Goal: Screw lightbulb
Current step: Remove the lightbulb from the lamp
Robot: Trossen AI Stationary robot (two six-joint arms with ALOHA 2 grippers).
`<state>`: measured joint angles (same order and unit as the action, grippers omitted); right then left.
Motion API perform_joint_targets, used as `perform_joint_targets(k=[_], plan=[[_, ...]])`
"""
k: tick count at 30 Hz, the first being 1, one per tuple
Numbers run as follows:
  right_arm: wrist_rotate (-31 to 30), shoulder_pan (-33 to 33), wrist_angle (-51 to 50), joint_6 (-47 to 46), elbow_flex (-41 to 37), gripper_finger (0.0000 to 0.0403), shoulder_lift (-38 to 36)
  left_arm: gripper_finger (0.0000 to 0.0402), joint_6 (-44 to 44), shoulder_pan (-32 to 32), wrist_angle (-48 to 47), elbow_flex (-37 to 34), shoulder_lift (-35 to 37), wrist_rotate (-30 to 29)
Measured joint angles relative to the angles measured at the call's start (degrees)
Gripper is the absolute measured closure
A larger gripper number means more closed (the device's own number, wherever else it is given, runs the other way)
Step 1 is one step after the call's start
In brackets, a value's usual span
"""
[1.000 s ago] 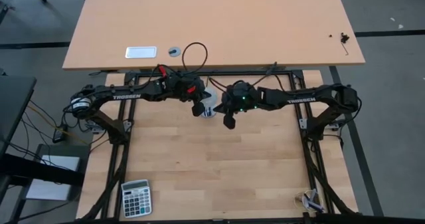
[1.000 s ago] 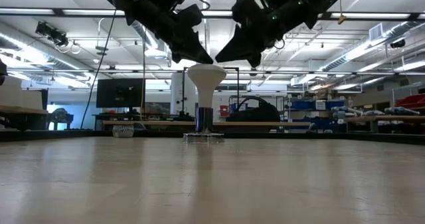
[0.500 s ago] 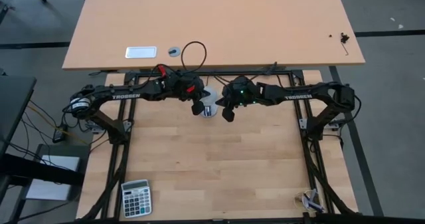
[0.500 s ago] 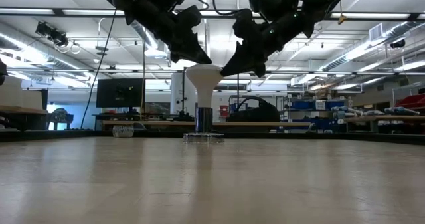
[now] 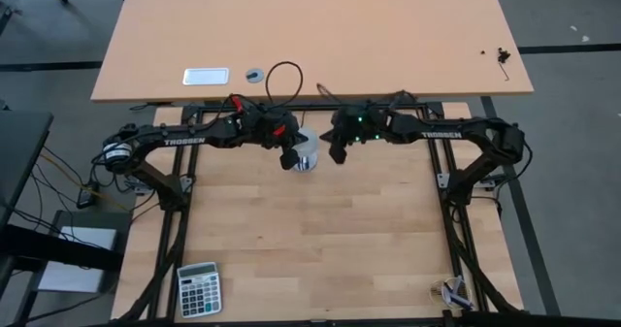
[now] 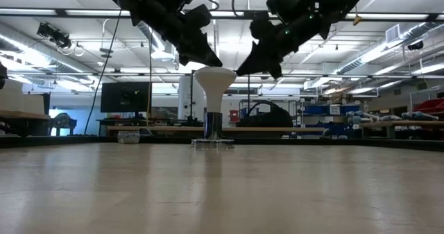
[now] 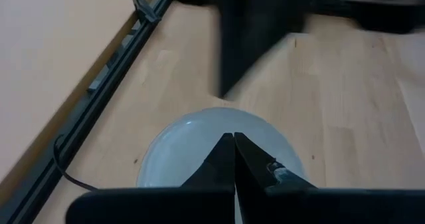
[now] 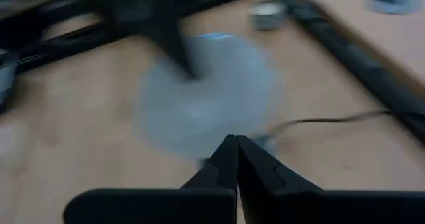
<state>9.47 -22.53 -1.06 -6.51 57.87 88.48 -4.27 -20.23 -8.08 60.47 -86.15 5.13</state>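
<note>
The lightbulb stands upright, dome up. Left gripper and right gripper, fingers closed and empty, flank the dome just above its rim.

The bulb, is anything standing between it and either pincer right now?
Nothing visible. The bulb stands upright in its socket, dome up. The shut left pincer hangs just above its rim; the shut right pincer is beside it, apart, open air between.
</note>
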Motion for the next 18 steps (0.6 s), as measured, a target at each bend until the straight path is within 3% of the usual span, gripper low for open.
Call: perform_joint_targets(k=[4, 9, 18], plan=[[2.4, 4.7, 0.7, 1.1, 0.0, 0.0391, -0.1, 0.0402, -0.2, 0.0, 0.2, 0.0, 0.0, 0.0], [0.6, 8.4, 3.1, 1.6, 0.0, 0.0391, 0.4, 0.0402, -0.2, 0.0, 0.9, 0.0, 0.0, -0.1], [-0.9, 6.4, 1.4, 2.2, 0.0, 0.0391, 0.4, 0.0402, 0.0, 0.0, 1.2, 0.0, 0.0, -0.1]])
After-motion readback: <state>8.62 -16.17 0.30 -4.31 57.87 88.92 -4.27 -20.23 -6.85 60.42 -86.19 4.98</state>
